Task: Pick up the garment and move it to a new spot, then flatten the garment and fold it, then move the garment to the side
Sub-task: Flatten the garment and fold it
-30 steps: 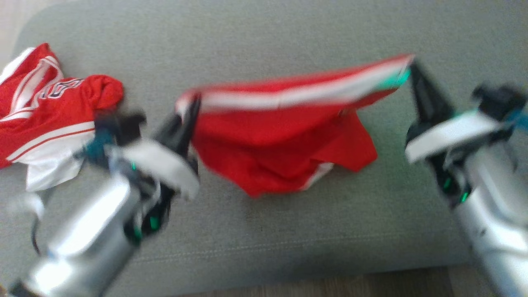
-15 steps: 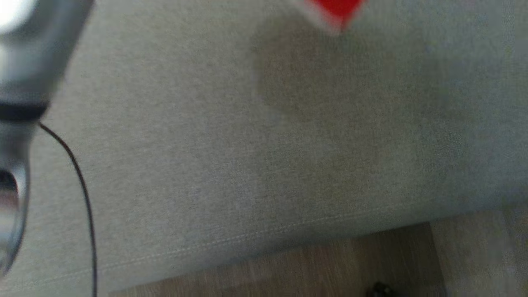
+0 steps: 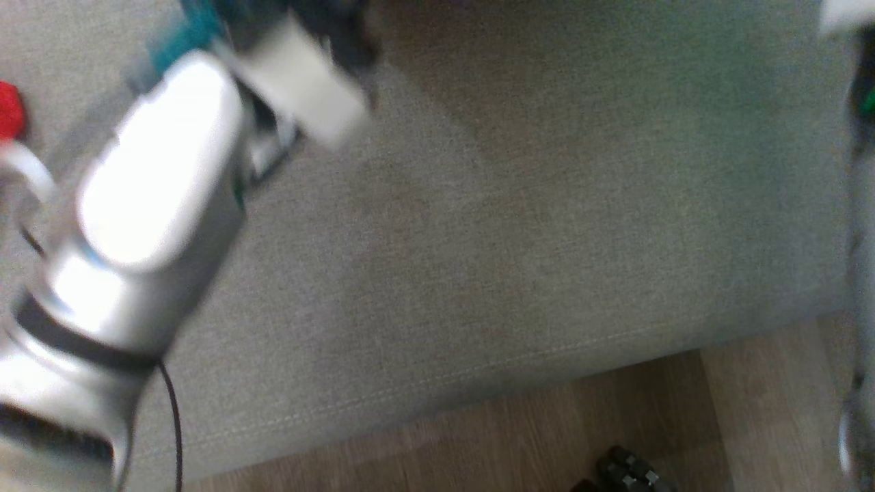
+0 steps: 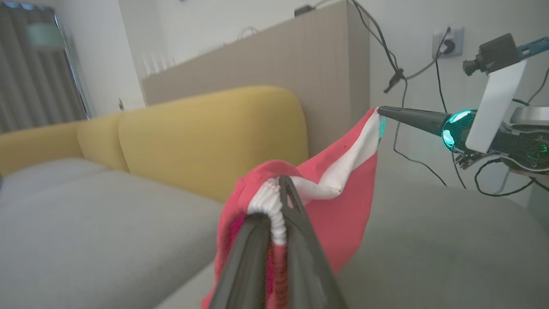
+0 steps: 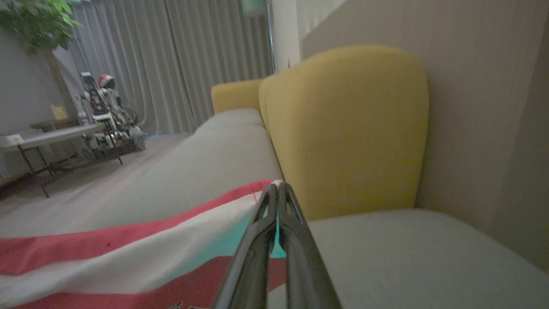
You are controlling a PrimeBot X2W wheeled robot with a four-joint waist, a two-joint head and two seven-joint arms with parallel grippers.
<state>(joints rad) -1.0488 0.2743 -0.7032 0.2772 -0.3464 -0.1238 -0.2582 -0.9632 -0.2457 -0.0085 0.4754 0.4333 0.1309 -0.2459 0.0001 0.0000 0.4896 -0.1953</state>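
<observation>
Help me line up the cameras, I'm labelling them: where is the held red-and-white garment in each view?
Head view: a blurred red patch at the far left edge; which cloth it is, I cannot tell.
Left wrist view: the red-and-white garment sits lower centre, rising to the right.
Right wrist view: lower left, ending at the fingers.
Shared landmark: the grey sofa seat.

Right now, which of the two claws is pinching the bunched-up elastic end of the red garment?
The left claw: the garment's gathered white elastic is bunched in it. The right claw pinches a flat striped corner.
</observation>
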